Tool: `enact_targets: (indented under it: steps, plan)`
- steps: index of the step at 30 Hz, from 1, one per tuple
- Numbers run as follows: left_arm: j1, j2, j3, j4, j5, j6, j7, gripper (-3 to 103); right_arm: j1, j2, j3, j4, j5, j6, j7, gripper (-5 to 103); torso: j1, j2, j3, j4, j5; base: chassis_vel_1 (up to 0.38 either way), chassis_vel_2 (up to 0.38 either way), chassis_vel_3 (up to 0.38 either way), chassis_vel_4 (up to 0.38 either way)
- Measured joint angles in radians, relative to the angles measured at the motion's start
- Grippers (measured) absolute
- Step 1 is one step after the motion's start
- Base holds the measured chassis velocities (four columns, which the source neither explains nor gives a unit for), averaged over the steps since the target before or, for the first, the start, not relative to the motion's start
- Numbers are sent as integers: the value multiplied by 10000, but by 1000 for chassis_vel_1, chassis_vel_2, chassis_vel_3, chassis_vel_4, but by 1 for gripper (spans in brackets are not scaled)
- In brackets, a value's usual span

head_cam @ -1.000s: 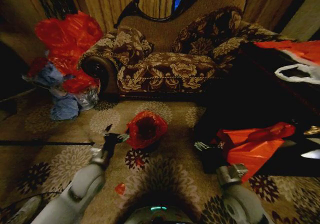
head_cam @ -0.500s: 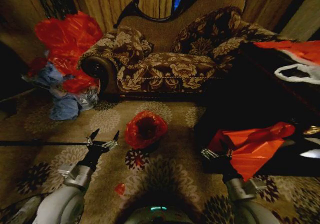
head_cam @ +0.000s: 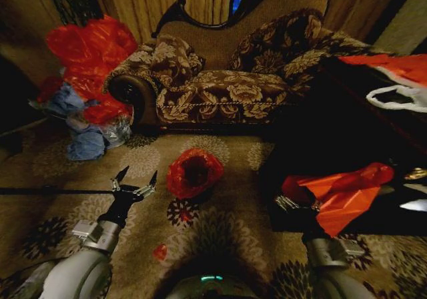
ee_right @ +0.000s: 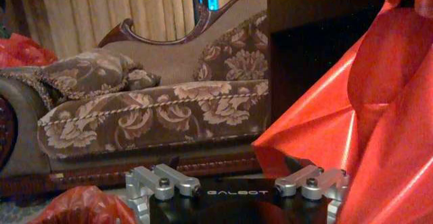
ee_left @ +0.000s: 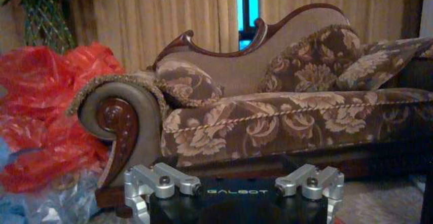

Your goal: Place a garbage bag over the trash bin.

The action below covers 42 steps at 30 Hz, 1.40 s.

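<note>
The garbage bag (head_cam: 193, 171), glossy crinkly red, is draped on the carpet in front of the sofa with its mouth open upward. The trash bin is hidden under it apart from a dark sliver at its base (head_cam: 200, 194). My left gripper (head_cam: 135, 182) hovers open a short way left of the bag, touching nothing. My right gripper (head_cam: 297, 204) stands open farther right, beside a red-orange plastic sheet (head_cam: 343, 195), with nothing between its fingers. The right wrist view catches the bag (ee_right: 81, 206) at its lower corner.
A patterned sofa (head_cam: 227, 79) stands behind the bag. Bulging red sacks (head_cam: 90, 52) and blue bags (head_cam: 87, 142) pile at the left. A dark cabinet (head_cam: 347, 125) with the sheet hanging off it lies to the right. A small red scrap (head_cam: 160, 251) is on the carpet.
My left gripper drew back leftward from the bag's edge and stayed open. My right arm pulled back toward me, its gripper shifting right along the red-orange sheet. The bag stayed put.
</note>
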Motion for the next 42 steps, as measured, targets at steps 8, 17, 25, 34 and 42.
enact_targets:
  steps: [8, 17, 25, 34, 42]
  plan:
    - [-64, 158, 155, 207, 295, -22, 122, 100, -71, 254, -146, -38, -400, 428, -1, 100, 0, 0, 0, 0, 0, 0, 0, 0, 0]
    - [-111, 214, 330, 206, 183, -16, 112, 100, -197, 399, -172, 80, -624, 468, -18, 100, 0, -1, 0, 0, 1, 0, 0, 0, 0]
    - [-174, 300, 455, 227, 77, 43, -40, 100, -215, 516, -128, 58, -734, 470, -9, 100, 0, -1, 0, 0, 1, 0, 0, 0, 0]
    - [-201, 138, 382, 261, 614, -59, 23, 100, -232, 448, -209, 15, -717, 517, 44, 100, 0, -1, 0, 0, 1, 0, 0, 0, 0]
    - [372, -893, 614, -128, 1039, -202, 66, 100, -224, 390, -334, 48, -617, 593, 152, 100, 0, -1, 0, 1, 2, 0, 0, 0, 0]
